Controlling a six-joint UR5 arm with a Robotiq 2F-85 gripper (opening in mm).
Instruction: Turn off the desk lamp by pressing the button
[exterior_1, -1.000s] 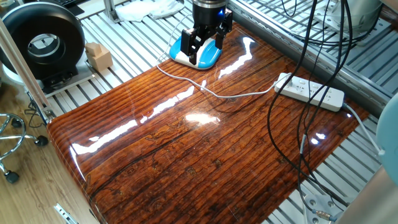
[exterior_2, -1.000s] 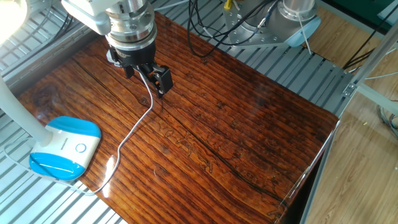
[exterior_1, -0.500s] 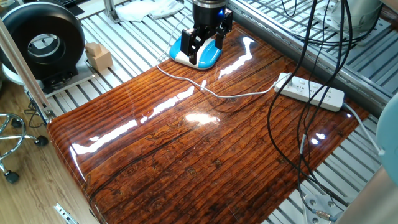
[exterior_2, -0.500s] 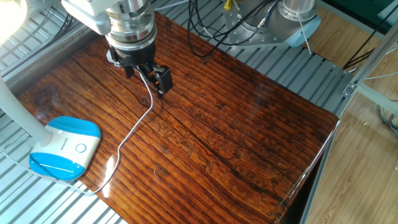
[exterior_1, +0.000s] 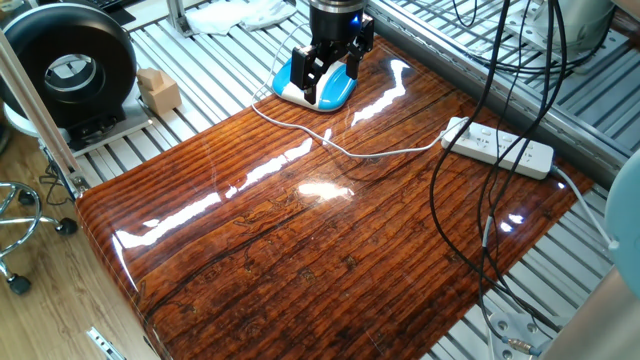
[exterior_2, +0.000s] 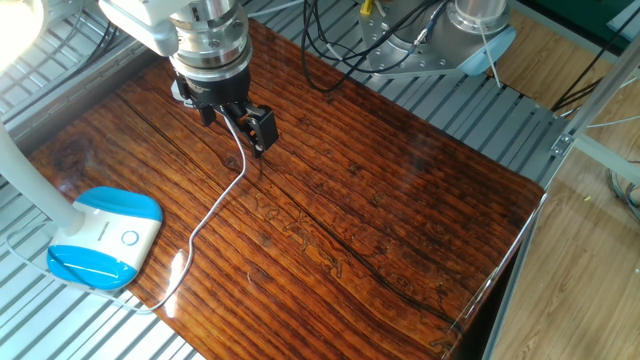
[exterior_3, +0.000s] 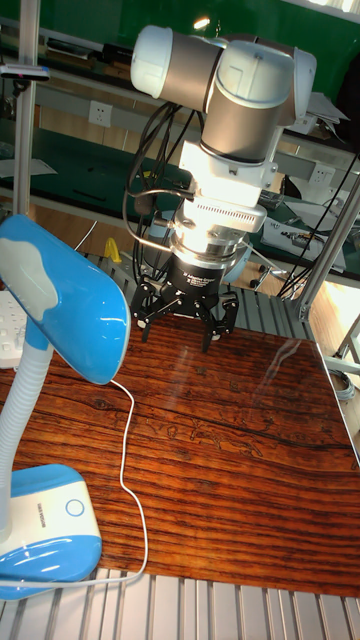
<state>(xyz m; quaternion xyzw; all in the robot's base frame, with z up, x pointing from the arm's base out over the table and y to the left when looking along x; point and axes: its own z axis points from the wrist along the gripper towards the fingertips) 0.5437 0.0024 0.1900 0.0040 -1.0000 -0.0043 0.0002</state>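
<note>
The desk lamp's base (exterior_2: 105, 240) rests near the table's left edge, white on top with blue ends, and its round button (exterior_2: 130, 237) faces up. In the tall fixed view the base (exterior_3: 45, 545) sits at lower left with the button (exterior_3: 73, 507) uncovered, and the blue lamp head (exterior_3: 60, 300) hangs above it. My gripper (exterior_2: 240, 130) hovers over the table up and to the right of the base, clear of it, above the thin white cord (exterior_2: 215, 210). It is open and holds nothing (exterior_3: 177, 335). In one fixed view the gripper (exterior_1: 331, 85) partly hides the base (exterior_1: 335, 95).
A white power strip (exterior_1: 500, 148) lies at the table's right side with the cord (exterior_1: 340, 150) running to it. Black cables (exterior_1: 490, 180) hang over that side. A black round fan (exterior_1: 70, 65) and a small cardboard box (exterior_1: 158, 90) sit off the wooden table (exterior_1: 300, 260).
</note>
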